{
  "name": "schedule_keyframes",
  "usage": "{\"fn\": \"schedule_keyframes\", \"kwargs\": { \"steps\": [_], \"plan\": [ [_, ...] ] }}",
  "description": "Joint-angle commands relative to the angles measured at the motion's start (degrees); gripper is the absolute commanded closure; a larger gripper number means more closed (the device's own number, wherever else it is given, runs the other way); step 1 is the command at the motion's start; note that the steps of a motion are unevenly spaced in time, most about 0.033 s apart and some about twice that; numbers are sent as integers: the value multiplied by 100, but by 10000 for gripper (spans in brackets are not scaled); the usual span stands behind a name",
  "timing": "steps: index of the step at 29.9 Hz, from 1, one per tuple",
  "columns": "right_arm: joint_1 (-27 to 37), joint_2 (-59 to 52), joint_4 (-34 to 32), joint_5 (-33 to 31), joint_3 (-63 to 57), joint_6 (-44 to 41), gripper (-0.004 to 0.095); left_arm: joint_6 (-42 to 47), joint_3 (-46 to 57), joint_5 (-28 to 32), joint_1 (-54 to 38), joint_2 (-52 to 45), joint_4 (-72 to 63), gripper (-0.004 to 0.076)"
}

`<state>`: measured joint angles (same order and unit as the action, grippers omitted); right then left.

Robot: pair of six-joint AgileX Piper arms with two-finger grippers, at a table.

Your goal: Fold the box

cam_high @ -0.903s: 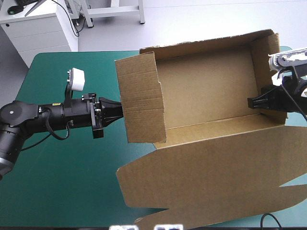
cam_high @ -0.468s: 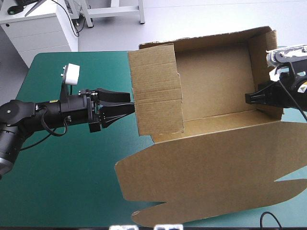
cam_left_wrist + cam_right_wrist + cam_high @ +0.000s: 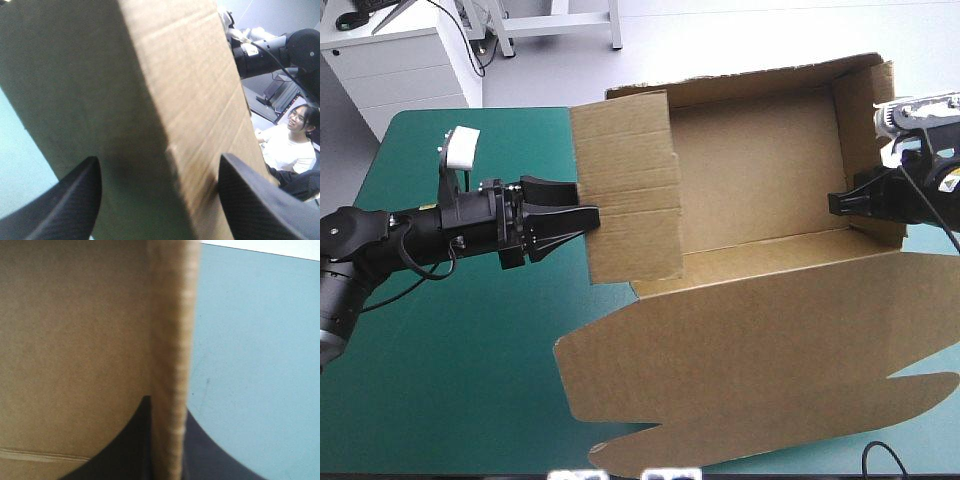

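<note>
The box (image 3: 750, 360) fills the centre and right of the high view. Its wide brown lid juts out in the air above the teal-green bench (image 3: 440, 340) at the lower right, cut edge toward the bottom. Above the lid, the tray stands open with its walls raised. At the left middle, the left fingers (image 3: 560, 217) are spread apart, straddling the edge of the tray's left end wall. That board stands between them in the left wrist view. At the right edge, the right fingers (image 3: 850, 203) pinch the right end wall, all but closed on the board.
</note>
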<state>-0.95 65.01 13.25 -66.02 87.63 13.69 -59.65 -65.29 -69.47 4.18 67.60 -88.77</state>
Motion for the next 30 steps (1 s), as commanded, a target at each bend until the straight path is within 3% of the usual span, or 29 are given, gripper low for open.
{"fn": "schedule_keyframes", "kwargs": {
  "steps": [1, 11, 16, 21, 30],
  "plan": [
    [42, -68, 300, 434, 151, -4, 923, 205, -309, -405, -9, -104, -422, 241],
    [42, -68, 601, 593, 151, 100, 917, 608, -801, -20, 206, -58, 93, 242],
    [42, -59, 601, 669, 151, 90, 911, 1002, -1164, 913, 716, -45, 932, 242],
    [-8, 49, 601, 782, 151, 20, 909, 1359, -1589, 1179, 1206, 180, 1483, 242],
    [-767, 241, -446, 1311, 151, -673, 907, 2216, -2388, 1406, 1386, 540, 2768, 240]
  ]
}}
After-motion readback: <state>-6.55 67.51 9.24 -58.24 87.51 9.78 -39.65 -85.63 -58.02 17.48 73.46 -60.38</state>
